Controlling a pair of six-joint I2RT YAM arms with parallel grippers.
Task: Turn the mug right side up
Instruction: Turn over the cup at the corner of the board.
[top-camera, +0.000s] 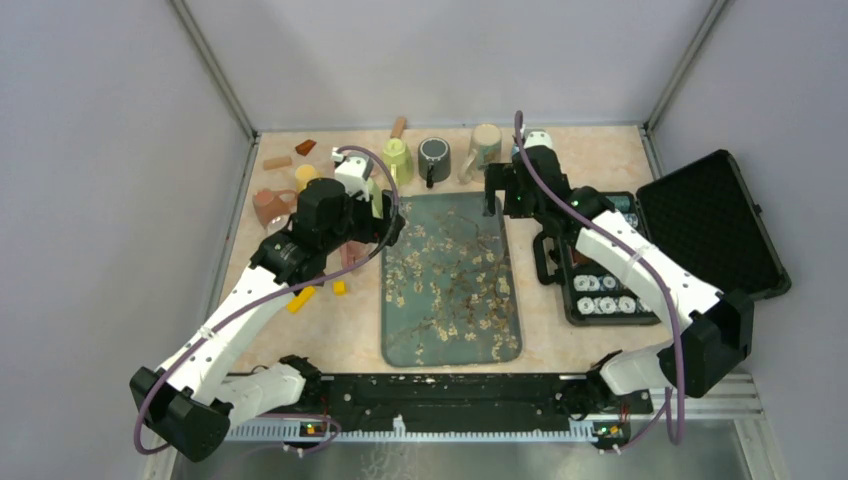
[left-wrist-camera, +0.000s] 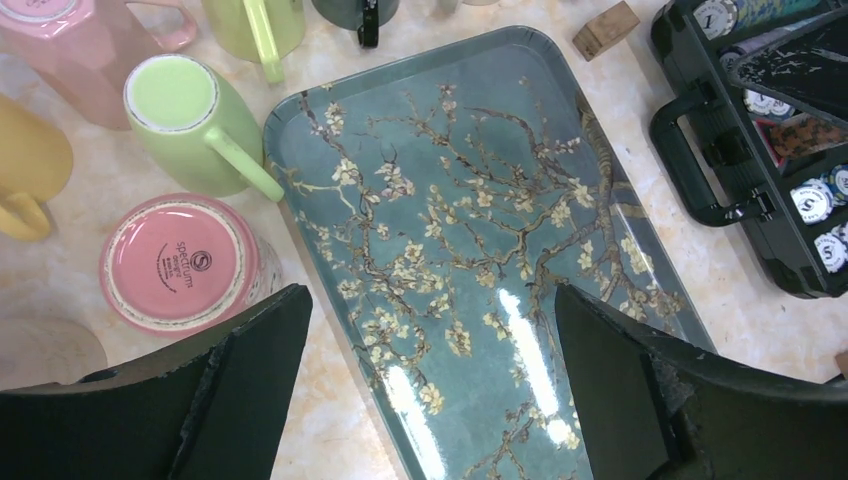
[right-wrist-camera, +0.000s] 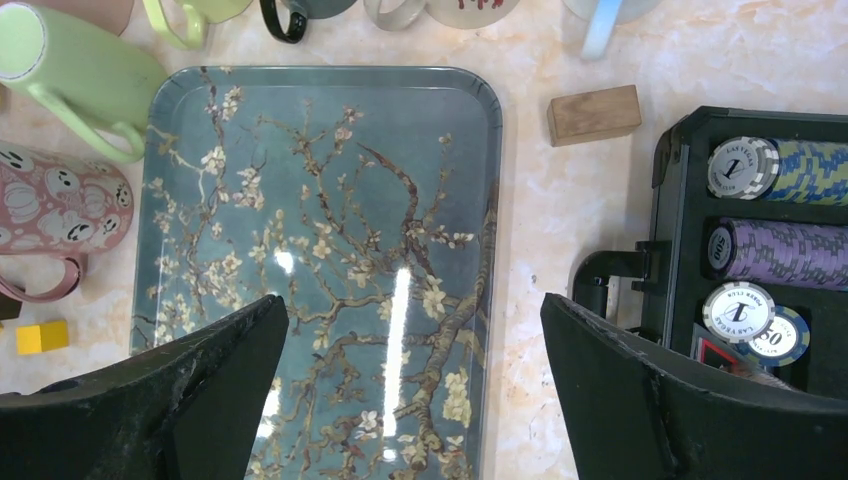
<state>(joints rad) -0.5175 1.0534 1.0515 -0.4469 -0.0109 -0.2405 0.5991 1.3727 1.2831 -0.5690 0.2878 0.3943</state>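
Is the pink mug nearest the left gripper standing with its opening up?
No, the pink mug shows its printed base facing up.

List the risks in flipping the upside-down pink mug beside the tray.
1. The pink mug stands close to the green mug and the tray rim; the open left gripper may knock either.
2. Its glazed wall looks smooth, so it might slip mid-turn.

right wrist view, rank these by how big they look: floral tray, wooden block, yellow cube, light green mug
1. floral tray
2. light green mug, slightly cropped at the frame edge
3. wooden block
4. yellow cube
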